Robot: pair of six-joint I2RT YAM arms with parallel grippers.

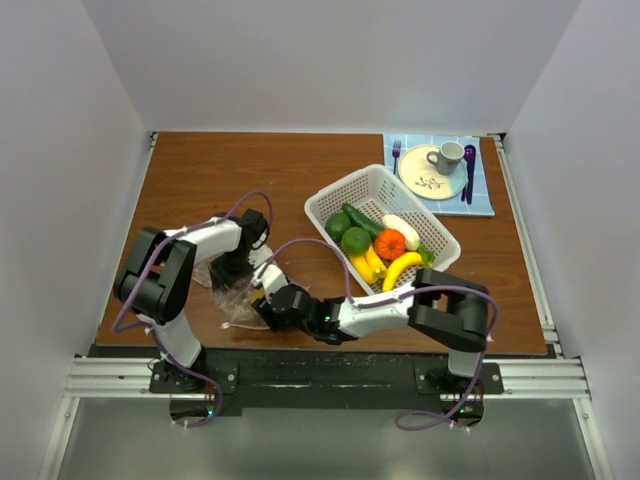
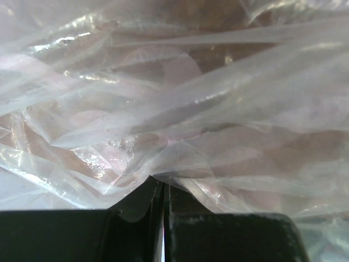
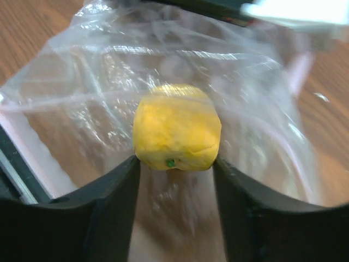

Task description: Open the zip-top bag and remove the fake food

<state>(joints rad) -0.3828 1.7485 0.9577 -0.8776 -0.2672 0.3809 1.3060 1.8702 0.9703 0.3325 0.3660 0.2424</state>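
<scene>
The zip-top bag [image 1: 232, 300] is lying crumpled on the surface [image 1: 200, 180], to the left of the white basket [image 1: 330, 195] and nearer my bases than it. I am holding it from one side. My left pincer [image 2: 162, 188] is pressing its fingers together on a fold of the clear plastic. From that wrist I am seeing almost nothing but glare and wrinkles, so I cannot make out what part of the bag this is.

My right pincer [image 3: 175, 164] is reaching in from the basket side and clamping a yellow piece [image 3: 177, 128] of the fake food, one fingertip against each flank. The piece is blurred, and I cannot tell what fruit it is. Film is billowing behind and around it, so I cannot say whether it is inside the mouth or just out of it. From above, my own arms are covering it almost completely.

The rest of the fake food [image 1: 380, 245] is sitting piled in the basket. Beyond the basket, a plate [image 1: 425, 180] is carrying a mug [image 1: 447, 157].
</scene>
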